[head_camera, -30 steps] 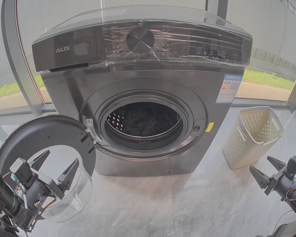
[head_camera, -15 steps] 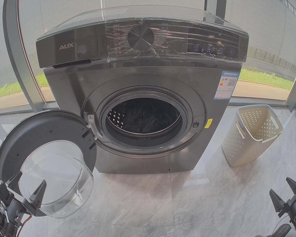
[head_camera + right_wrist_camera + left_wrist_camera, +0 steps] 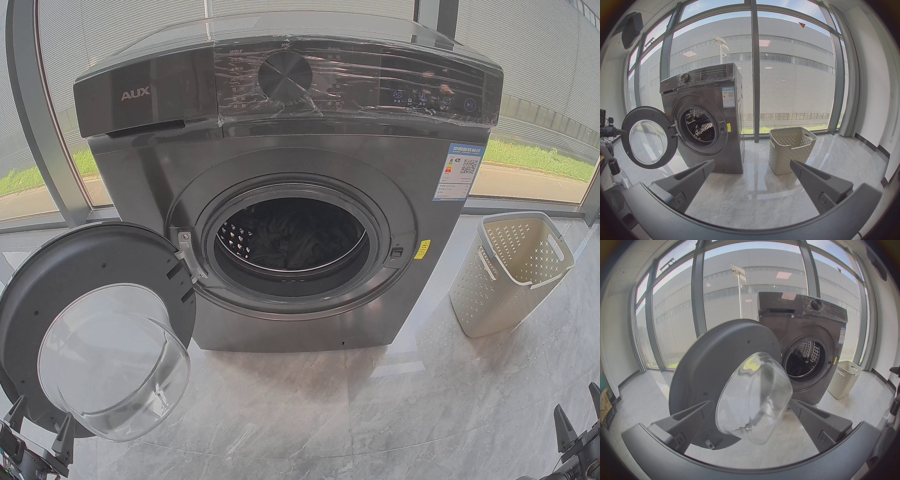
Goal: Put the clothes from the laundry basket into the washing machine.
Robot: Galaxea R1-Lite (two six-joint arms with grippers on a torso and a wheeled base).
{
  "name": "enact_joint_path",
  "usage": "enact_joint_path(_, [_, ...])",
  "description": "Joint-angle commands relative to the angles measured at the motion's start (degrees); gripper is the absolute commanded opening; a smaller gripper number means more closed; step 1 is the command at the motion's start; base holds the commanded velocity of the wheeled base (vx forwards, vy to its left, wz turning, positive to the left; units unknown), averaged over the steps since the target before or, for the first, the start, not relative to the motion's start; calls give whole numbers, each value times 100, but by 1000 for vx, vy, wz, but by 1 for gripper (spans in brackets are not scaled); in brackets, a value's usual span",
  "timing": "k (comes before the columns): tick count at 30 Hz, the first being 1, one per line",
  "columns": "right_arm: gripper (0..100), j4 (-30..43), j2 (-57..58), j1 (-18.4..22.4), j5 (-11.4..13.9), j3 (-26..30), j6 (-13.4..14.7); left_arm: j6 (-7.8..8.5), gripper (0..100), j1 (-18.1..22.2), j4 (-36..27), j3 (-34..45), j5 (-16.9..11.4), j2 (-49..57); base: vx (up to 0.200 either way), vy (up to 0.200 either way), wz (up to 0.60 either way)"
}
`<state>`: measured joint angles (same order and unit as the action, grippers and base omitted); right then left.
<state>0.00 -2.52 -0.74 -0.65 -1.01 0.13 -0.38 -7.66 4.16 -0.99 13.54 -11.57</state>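
Washing machine [image 3: 287, 144]: seen front-on, round opening uncovered.
Door [image 3: 81, 275]: swung wide to the left, hinged at the opening's left edge.
Clothes [image 3: 294, 234]: dark fabric was seen lying inside the drum.
Laundry basket [image 3: 494, 294]: was stood on the floor [image 3: 350, 412], right of the machine, near but apart.
Left gripper [image 3: 44, 409]: was held low beneath the door, fingers parted.
Right gripper [image 3: 576, 400]: was held low at the right, fingers parted, well apart from the basket.

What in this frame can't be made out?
Bottom of the laundry basket: head and right wrist views, hidden by its own near wall; leftover clothes cannot be ruled out.
Dark clothes inside the washing machine: head view, too dark to count garments.
The left gripper and right gripper: head view, cut off by the lower edge.
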Motion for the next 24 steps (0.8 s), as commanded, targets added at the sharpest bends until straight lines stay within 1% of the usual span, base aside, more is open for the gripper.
enact_joint_path(1, [100, 35, 252, 92, 47, 92, -22, 548, 100, 941, -161, 55, -177, 797, 0, 0, 0])
enact_joint_path(2, [100, 26, 252, 92, 47, 92, -22, 565, 100, 985, -152, 55, -177, 876, 0, 0, 0])
enact_joint_path(5, [100, 26, 252, 92, 65, 92, -13, 556, 100, 836, -178, 46, -177, 990, 0, 0, 0])
enact_joint_path(7, [100, 26, 252, 92, 65, 92, -13, 583, 100, 836, -222, 28, -159, 1034, 0, 0, 0])
enact_joint_path(8, [100, 26, 252, 92, 65, 92, -13, 583, 100, 818, -240, 20, -194, 1043, 0, 0, 0])
enact_joint_path(11, [100, 26, 252, 92, 65, 92, -13, 416, 100, 748, -249, 28, -177, 1034, 0, 0, 0])
enact_joint_path(13, [100, 26, 252, 92, 65, 92, -13, 381, 100, 748, -257, 28, -168, 1078, 0, 0, 0])
enact_joint_path(16, [100, 26, 252, 92, 65, 92, -13, 372, 100, 730, -266, 28, -133, 990, 0, 0, 0])
enact_joint_path(17, [100, 26, 252, 92, 65, 92, -13, 416, 100, 739, -214, 37, -221, 1060, 0, 0, 0])
enact_joint_path(18, [100, 26, 252, 92, 65, 92, -13, 345, 100, 757, -152, 81, -405, 1113, 0, 0, 0])
enact_joint_path(19, [100, 26, 252, 92, 65, 92, -13, 301, 100, 757, -170, 72, -748, 1139, 0, 0, 0])
enact_joint_path(20, [100, 26, 252, 83, 65, 92, -13, 205, 100, 774, -301, 99, -1258, 1148, 0, 0, 0])
enact_joint_path(21, [100, 18, 252, 92, 65, 101, -13, 134, 100, 757, -372, 99, -1548, 1139, 0, 0, 0])
enact_joint_path(22, [100, 26, 252, 92, 73, 101, -13, 117, 100, 766, -398, 90, -1618, 1139, 0, 0, 0])
enact_joint_path(23, [100, 26, 252, 92, 65, 92, -13, 99, 100, 766, -407, 90, -1407, 1139, 0, 0, 0])
enact_joint_path(24, [100, 26, 252, 92, 73, 92, -13, 73, 100, 766, -407, 90, -1258, 1139, 0, 0, 0])
